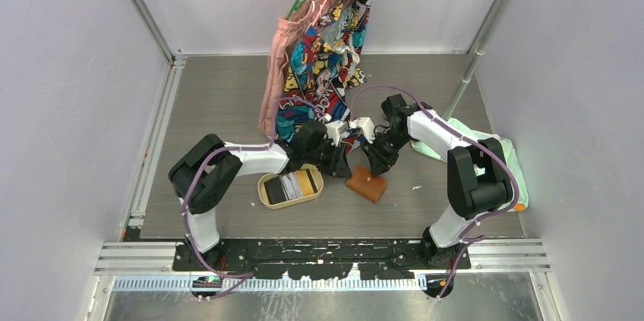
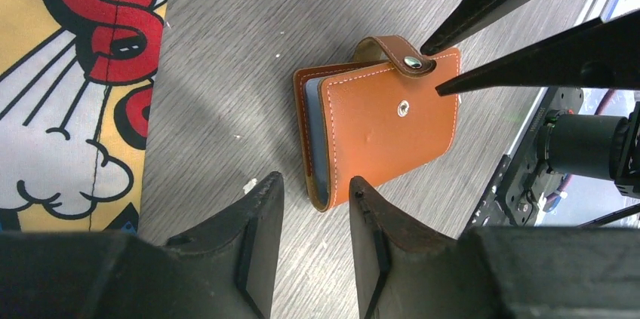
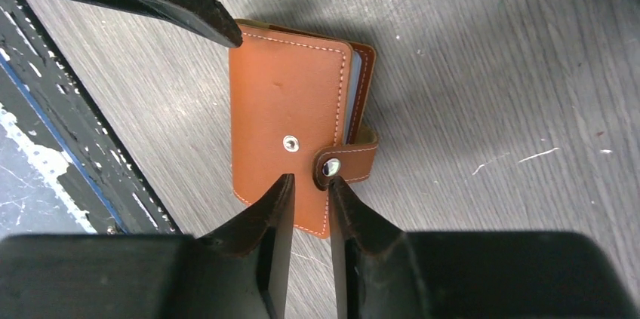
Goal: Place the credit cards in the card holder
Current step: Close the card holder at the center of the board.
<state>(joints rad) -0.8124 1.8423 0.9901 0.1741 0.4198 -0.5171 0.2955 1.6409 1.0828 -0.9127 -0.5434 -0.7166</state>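
The step in hand looks to be opening the card holder [image 1: 367, 184]. It lies flat and closed on the grey worktop [image 1: 228, 93], near the right side of the oval tray [image 1: 263, 193], between the two arms.

The left arm [image 1: 243, 158] is best used as the anchor. Its jaws stand partly apart with a clear gap, astride the holder's spine-side corner, and grip nothing that I can make out. They should settle on the spine and back cover and press them to the worktop before anything is lifted.

The right arm [image 1: 440, 127] has its jaws drawn narrow, with the tips right at the strap [image 3: 355, 159]. Whether they pinch the strap or only flank it I cannot tell. The strap's cap [image 3: 330, 167] sits off the stud [image 3: 290, 142], so it seems unfastened. I judge the better move is to take the strap or the front cover's free edge and swing it over slowly, since the leather will likely spring shut or slide if the left side lets go.

Counted:
- one worktop
- two arms
- two hanging garments, one pink [image 1: 275, 55] and one comic-print [image 1: 334, 40]
- one green cloth [image 1: 510, 155]
- one tray
- one card holder
- three credit cards [image 1: 291, 186] showing in the tray, black, striped and yellow, though more could lie beneath
- two metal snap parts
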